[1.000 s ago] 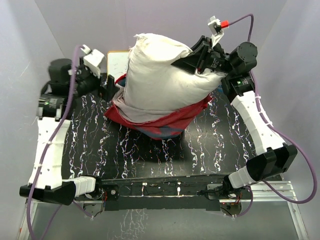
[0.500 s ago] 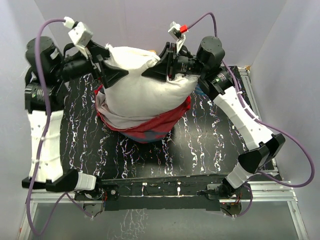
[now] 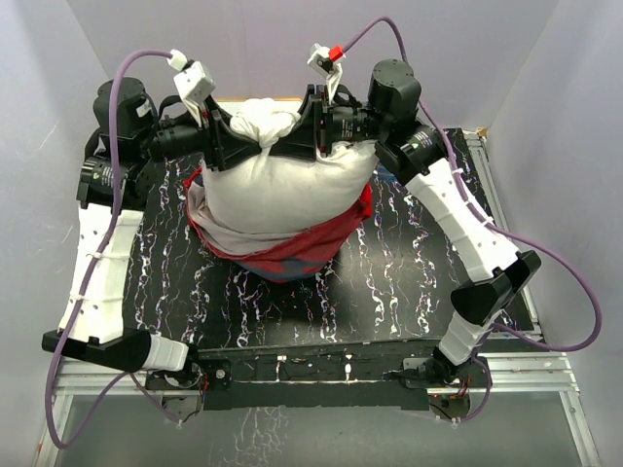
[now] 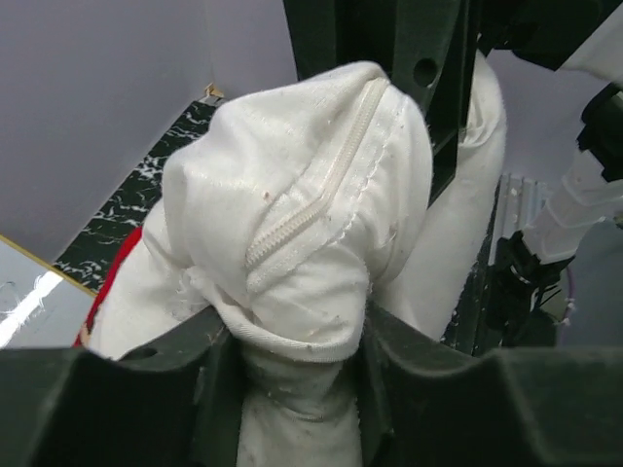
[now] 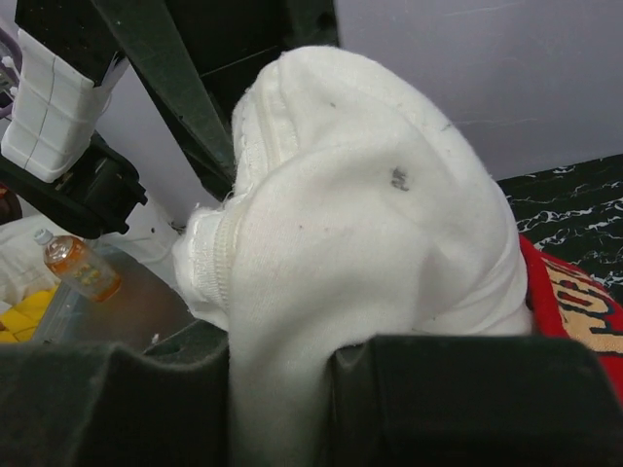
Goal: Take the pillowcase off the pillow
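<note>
The off-white pillow (image 3: 282, 190) stands upright on the black table, its top edge bunched into a knot between both grippers. My left gripper (image 3: 243, 146) is shut on that bunched pillow fabric (image 4: 292, 243) beside the zipper seam, jaws (image 4: 297, 384) pinching a narrow neck of cloth. My right gripper (image 3: 300, 141) is shut on the same top from the other side, and white pillow cloth (image 5: 370, 224) fills the gap at its jaws (image 5: 282, 389). The red pillowcase (image 3: 292, 248) is slumped around the pillow's lower part, its edge also showing as pillowcase (image 5: 569, 306) and pillowcase (image 4: 102, 287).
The black marbled table (image 3: 409, 263) is enclosed by pale walls on three sides. A wood-framed white board (image 4: 24, 297) lies at the back left behind the pillow. A small bottle (image 5: 78, 268) and yellow items (image 5: 19, 321) sit beyond the table.
The left arm swung in from the back left and its open gripper shut on the pillow's top. The right gripper carried the pillow leftward; both grippers now meet at the bunched top.
</note>
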Controlling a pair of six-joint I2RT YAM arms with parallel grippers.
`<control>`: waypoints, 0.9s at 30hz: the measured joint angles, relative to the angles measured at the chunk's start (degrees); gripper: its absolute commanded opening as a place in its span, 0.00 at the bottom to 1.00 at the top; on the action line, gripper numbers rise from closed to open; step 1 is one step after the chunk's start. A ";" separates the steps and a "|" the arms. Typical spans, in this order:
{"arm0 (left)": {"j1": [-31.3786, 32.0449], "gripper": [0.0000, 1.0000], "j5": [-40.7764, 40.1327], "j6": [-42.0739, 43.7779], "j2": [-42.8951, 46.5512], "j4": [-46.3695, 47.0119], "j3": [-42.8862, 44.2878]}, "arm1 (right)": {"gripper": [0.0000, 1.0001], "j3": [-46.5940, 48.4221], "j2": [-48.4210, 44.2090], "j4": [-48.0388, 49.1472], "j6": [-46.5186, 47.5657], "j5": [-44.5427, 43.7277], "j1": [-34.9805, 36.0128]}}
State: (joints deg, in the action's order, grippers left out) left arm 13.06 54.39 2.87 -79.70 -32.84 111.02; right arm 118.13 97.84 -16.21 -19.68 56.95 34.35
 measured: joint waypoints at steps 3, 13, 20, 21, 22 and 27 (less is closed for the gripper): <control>1.60 0.00 -0.90 0.70 0.92 0.94 -1.44 | 0.21 2.23 1.05 -2.60 -0.15 0.44 -0.52; 5.25 0.00 -10.60 1.09 -1.90 0.26 4.46 | 0.81 -2.93 -6.82 -1.18 -3.17 -14.56 -8.35; 6.38 0.00 -20.57 1.62 -9.57 -5.01 15.93 | 0.87 -22.05 -29.81 0.42 -1.81 -34.29 -20.79; 6.34 0.00 -21.33 1.55 -9.99 -5.38 16.76 | 0.87 -23.50 -32.15 0.59 -1.25 -36.11 -20.90; 6.34 0.00 -21.94 1.49 -10.43 -5.66 17.64 | 0.87 -24.87 -33.90 0.61 -0.81 -37.42 -20.85; 6.34 0.00 -25.29 1.38 -12.22 -6.86 21.27 | 0.86 -31.45 -39.76 0.79 -0.20 -40.33 -20.85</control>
State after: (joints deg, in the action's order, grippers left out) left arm 19.40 29.10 4.25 -91.92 -39.70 132.29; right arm 86.67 58.08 -15.42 -19.88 16.62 13.50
